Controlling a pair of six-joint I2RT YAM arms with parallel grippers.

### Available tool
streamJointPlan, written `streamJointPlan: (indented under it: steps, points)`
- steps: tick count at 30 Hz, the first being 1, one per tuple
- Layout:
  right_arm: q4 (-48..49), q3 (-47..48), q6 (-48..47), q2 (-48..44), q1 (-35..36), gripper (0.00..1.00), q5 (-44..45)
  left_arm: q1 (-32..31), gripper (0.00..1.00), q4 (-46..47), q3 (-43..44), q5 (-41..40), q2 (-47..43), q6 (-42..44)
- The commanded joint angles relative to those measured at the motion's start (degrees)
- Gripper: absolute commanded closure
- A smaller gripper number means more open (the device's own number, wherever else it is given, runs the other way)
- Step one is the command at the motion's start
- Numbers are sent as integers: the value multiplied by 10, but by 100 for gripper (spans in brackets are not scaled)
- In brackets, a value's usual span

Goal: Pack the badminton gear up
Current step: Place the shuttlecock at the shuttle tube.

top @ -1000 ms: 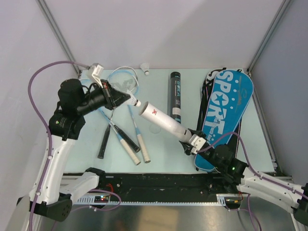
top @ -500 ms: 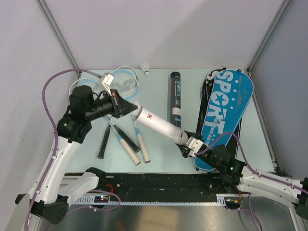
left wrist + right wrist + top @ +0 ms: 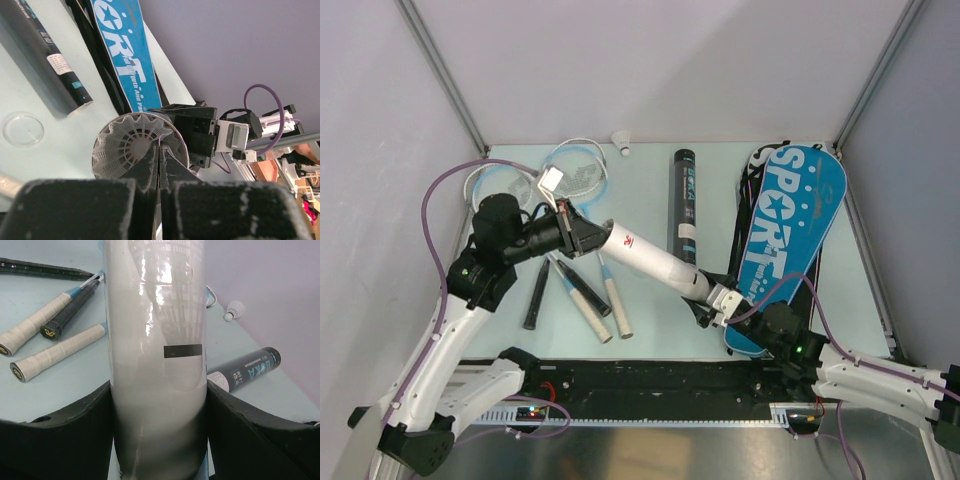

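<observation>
Your left claw (image 3: 159, 152), shut on a white plastic-mesh shuttlecock (image 3: 131, 142) in the mouth of the glossy white tube (image 3: 650, 258) your right claw (image 3: 715, 300) clamps, may crush the mesh skirt if misaligned.

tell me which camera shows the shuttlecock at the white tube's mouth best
The left wrist view: it looks straight into the white tube, with the shuttlecock and its plastic-mesh skirt filling the mouth at the tips of the left gripper. The top view hides it behind that gripper; the right wrist view shows only the tube's wall.
</observation>
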Motion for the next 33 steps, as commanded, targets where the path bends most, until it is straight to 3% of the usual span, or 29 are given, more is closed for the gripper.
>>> streamJointPlan:
  steps: [1,8,14,24,27,33]
  points:
    - [98,18,-3,-2,6,64,-14,-21,100,25,-10,17,7,-20]
    - [104,13,-4,-6,6,64,-2,-37,98,28,-14,15,8,-21]
    - [99,6,-1,-12,6,64,7,-37,60,28,2,1,-2,-12]
    - [62,-8,19,-48,6,64,39,-35,22,21,96,-71,-5,11]
    - [44,-10,27,-67,5,64,42,-34,5,13,132,-110,8,28]
    - [-3,-5,64,-109,6,64,65,2,1,5,176,-163,55,61]
